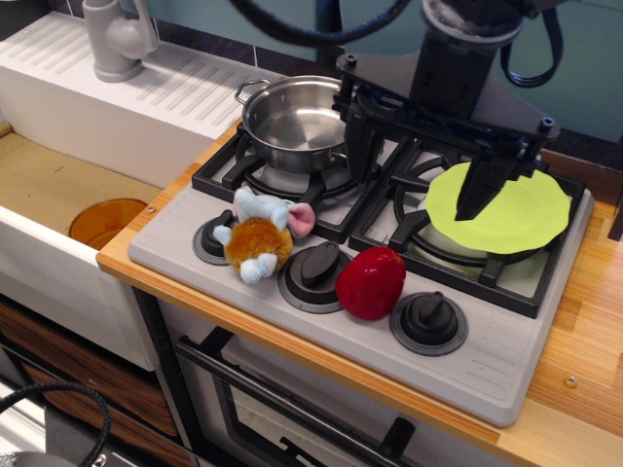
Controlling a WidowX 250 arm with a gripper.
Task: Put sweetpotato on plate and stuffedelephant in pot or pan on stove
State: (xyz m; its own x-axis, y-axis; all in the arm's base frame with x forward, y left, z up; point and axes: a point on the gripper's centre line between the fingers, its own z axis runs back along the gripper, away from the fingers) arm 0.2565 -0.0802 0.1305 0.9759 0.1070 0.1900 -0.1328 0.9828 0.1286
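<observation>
The glossy dark red sweetpotato (371, 282) sits on the grey stove (487, 370) front panel between the middle and right knobs. The stuffedelephant (259, 234), orange-brown with a blue head and pink ears, lies by the left knob. The lime-green plate (516, 216) rests on the right front burner. The steel pot (292, 122) stands empty on the left rear burner. My gripper (421, 175) hangs open above the stove's middle, one finger near the pot, the other over the plate's left edge, holding nothing.
An orange round dish (107, 222) lies in the sink at left. A grey faucet (117, 39) stands on the white drainboard. Three black knobs (429, 319) line the stove front. Wooden counter (584, 341) runs along the right.
</observation>
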